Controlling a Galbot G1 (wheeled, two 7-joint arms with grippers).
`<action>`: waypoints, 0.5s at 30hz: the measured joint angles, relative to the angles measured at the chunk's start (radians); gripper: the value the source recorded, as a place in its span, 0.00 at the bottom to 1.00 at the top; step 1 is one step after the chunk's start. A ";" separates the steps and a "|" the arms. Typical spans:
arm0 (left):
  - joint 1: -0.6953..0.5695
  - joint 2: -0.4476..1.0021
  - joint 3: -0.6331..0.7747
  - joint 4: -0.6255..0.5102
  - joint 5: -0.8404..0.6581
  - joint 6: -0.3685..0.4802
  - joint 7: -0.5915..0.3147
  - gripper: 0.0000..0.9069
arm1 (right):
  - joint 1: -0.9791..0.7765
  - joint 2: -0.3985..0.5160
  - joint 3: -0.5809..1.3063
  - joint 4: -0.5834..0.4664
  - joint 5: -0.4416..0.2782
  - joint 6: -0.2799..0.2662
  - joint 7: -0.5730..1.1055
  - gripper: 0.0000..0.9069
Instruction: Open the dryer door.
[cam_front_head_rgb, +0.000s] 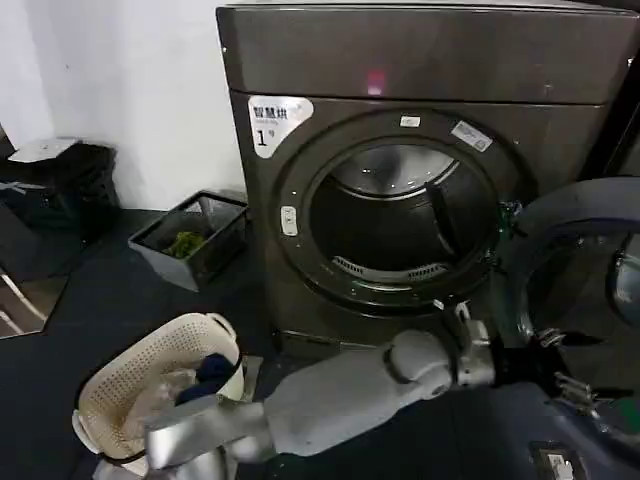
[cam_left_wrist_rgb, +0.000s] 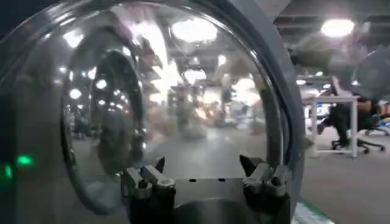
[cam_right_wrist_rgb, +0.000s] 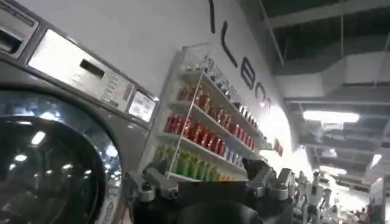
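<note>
Dark floor runs under everything in the head view, w/ a white wall behind. Landmark: the dryer (cam_front_head_rgb: 420, 190), a grey front-loader w/ its round opening uncovered and the steel drum (cam_front_head_rgb: 395, 215) visible inside. A white sticker (cam_front_head_rgb: 277, 122) sits on its front panel, up and left of the opening.

The dryer door (cam_front_head_rgb: 570, 270) is swung open, hanging off the dryer's right side at the hinge (cam_front_head_rgb: 508, 215); grey inner face w/ bulging glass turned toward the camera. Door runs off the frame's right edge.

Left arm crosses low in front of the dryer, from bottom centre out to the right. The left gripper (cam_front_head_rgb: 580, 388) is at the lower part of the open door, right of the dryer's opening. Left wrist view has the door's glass bowl (cam_left_wrist_rgb: 152, 103) right ahead of the left gripper (cam_left_wrist_rgb: 204, 176); jaws apart, nothing between them, fingertips (cam_left_wrist_rgb: 250, 163) just short of the glass. Can't tell if they touch it.

Right gripper (cam_right_wrist_rgb: 207, 185) shows in the right wrist view, jaws spread wide, empty, next to a neighbouring machine (cam_right_wrist_rgb: 67, 122) w/ a control panel; shelves of bottles (cam_right_wrist_rgb: 207, 140) behind it.

Left of the dryer: a grey bin (cam_front_head_rgb: 190, 240) w/ something green in it, near the wall. Nearer the camera, a cream laundry basket (cam_front_head_rgb: 150, 385) w/ clothes, well apart from the door.
</note>
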 joint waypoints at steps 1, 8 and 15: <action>0.000 0.000 0.000 0.006 0.003 -0.002 -0.003 1.00 | 0.000 0.000 0.000 0.001 0.000 0.001 0.000 1.00; -0.010 0.000 -0.007 0.043 0.009 -0.018 -0.050 1.00 | 0.000 0.000 0.002 -0.002 -0.001 0.005 0.000 1.00; -0.022 -0.001 -0.030 0.086 0.058 -0.073 -0.101 1.00 | 0.002 -0.002 -0.003 -0.003 -0.003 0.007 -0.001 1.00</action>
